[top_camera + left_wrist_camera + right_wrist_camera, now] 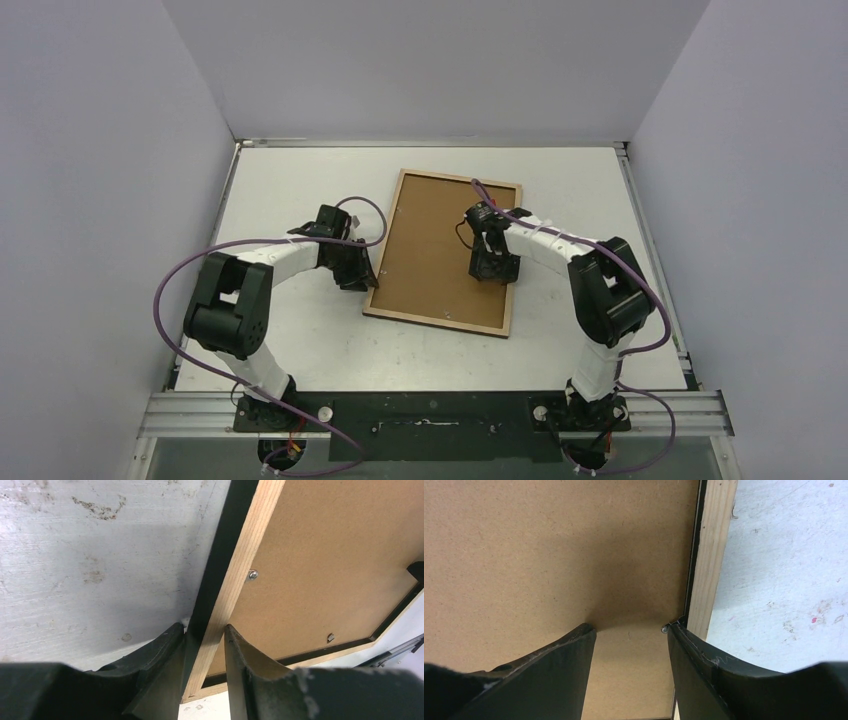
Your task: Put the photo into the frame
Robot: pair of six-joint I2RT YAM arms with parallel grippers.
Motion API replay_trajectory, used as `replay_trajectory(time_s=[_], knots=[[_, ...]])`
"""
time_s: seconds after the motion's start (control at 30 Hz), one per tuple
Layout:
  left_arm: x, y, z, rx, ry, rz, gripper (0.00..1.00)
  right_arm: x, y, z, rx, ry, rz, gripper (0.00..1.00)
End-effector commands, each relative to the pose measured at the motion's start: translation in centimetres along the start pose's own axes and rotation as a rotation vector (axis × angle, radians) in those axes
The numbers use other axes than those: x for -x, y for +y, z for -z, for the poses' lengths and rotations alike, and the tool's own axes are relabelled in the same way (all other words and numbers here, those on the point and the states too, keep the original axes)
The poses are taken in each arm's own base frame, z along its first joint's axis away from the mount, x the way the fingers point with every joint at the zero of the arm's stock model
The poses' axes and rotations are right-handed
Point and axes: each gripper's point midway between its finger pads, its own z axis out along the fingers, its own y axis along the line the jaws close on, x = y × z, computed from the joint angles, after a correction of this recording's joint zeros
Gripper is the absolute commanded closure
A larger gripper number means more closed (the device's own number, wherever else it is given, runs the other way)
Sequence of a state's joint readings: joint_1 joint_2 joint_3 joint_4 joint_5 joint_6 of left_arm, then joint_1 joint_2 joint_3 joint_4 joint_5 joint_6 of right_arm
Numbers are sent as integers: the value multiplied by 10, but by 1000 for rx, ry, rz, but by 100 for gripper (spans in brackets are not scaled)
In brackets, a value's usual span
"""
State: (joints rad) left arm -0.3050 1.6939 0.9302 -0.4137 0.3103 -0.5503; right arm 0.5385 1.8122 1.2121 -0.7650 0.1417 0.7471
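Frame [436, 323] lies back-up mid-table, photo not visible. Left gripper [202, 630] straddles its rim, grip unclear; right gripper [629, 627] spread on board [549, 555]. If you lift on that thin pinch, the rim may slip.

Scuffed white table [300, 340]; frame [437, 322] lies back-up at centre, brown backing board [430, 250] inside.

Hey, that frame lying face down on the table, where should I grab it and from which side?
Take the frame by its thin wooden rim on the left long side, from above: one finger outside it, one inside on the backing board. It lies flat, so only that rim offers a pinch; the left tool straddles it there.
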Motion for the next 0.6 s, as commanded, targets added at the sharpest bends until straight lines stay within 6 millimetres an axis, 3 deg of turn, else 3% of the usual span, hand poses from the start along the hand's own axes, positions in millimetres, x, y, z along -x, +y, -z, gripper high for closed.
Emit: replay_trajectory(time_s=[0.0,0.27,0.57], knots=[[-2,11,-9,44,-1,13,70,6,0,-3,-19,-44,-13,44],[-9,16,-15,60,29,31,81,32,16,12,73,-163,-71,44],[-13,12,-21,37,54,97,83,16,9,-7,54,-126,-88,43]])
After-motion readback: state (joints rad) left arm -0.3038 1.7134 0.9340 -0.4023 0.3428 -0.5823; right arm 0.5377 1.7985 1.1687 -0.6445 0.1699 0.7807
